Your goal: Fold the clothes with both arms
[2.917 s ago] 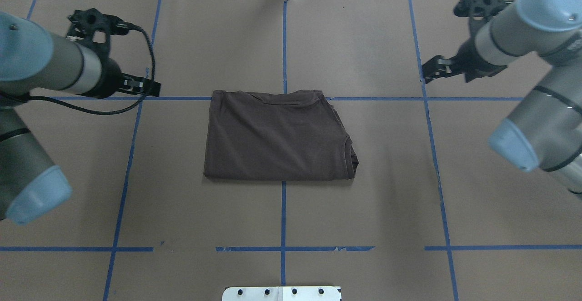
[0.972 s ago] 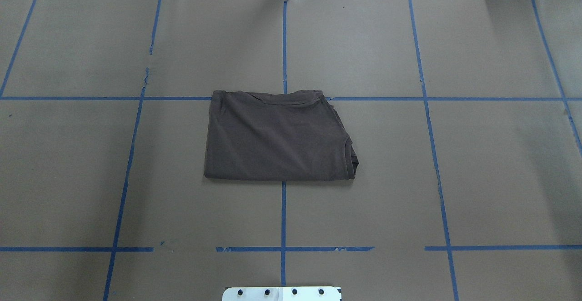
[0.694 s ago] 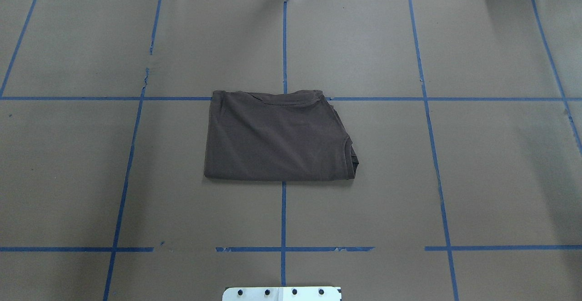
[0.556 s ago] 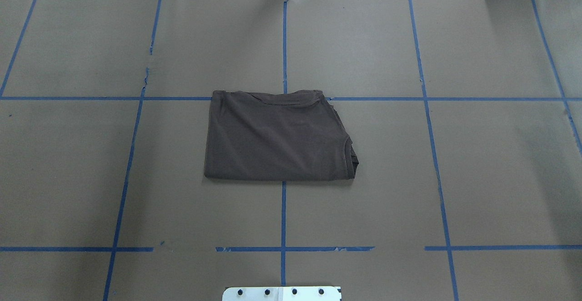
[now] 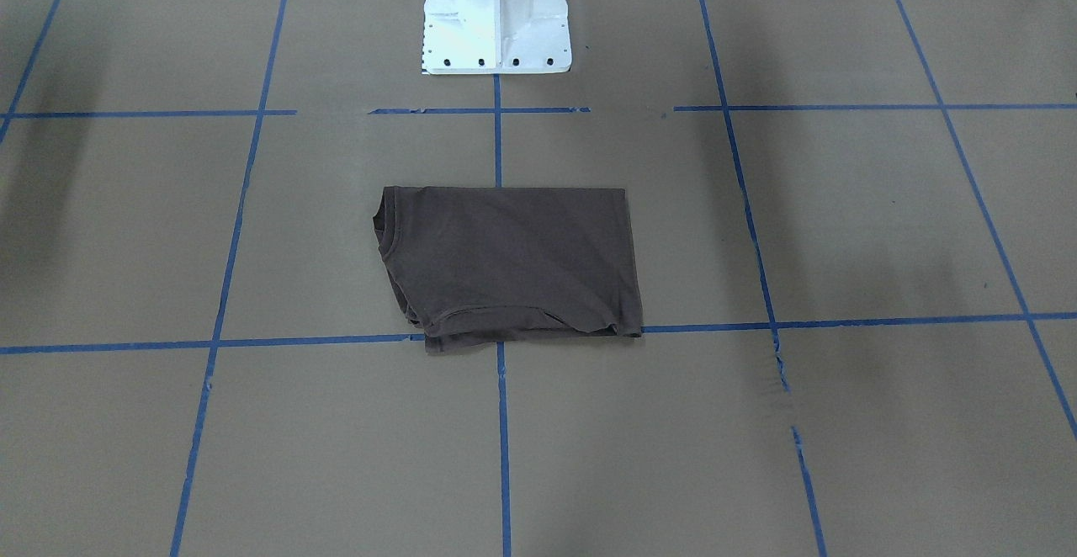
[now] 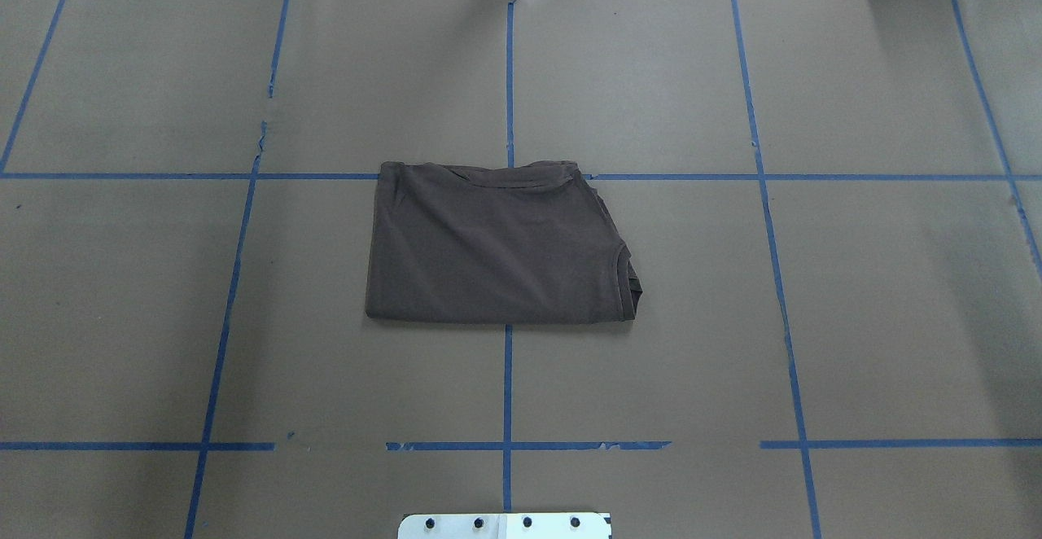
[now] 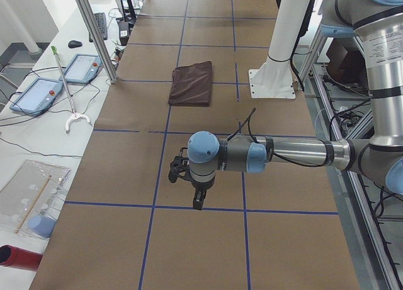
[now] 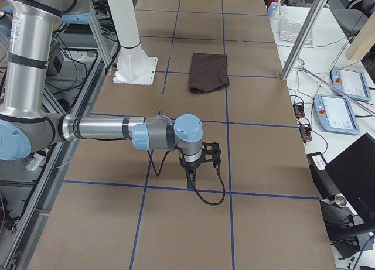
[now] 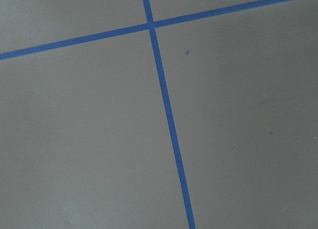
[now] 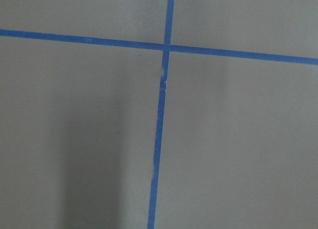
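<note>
Shirt: the shirt (image 6: 496, 246) lies folded into a flat, rough rectangle at the middle of the table (image 6: 651, 360). Its far edge rests along a blue tape line (image 6: 814, 177), and it straddles the centre line in front of the white pedestal (image 5: 496, 18).
Left gripper: the left gripper (image 7: 197, 202) hangs pointing down from a level forearm, over bare brown paper toward the table's left end, high above the table. It shows only from the table's end, so I cannot tell whether the fingers are spread or pressed together.
Right gripper: the right gripper (image 8: 191, 175) points down in the same way toward the table's right end, with a black cable looped beside it. Its finger state cannot be told either.
Shirt to grippers: the shirt lies well apart from both, between them along the table. Neither touches it.
Wrist views: each shows only brown paper and a crossing of blue tape.
</note>
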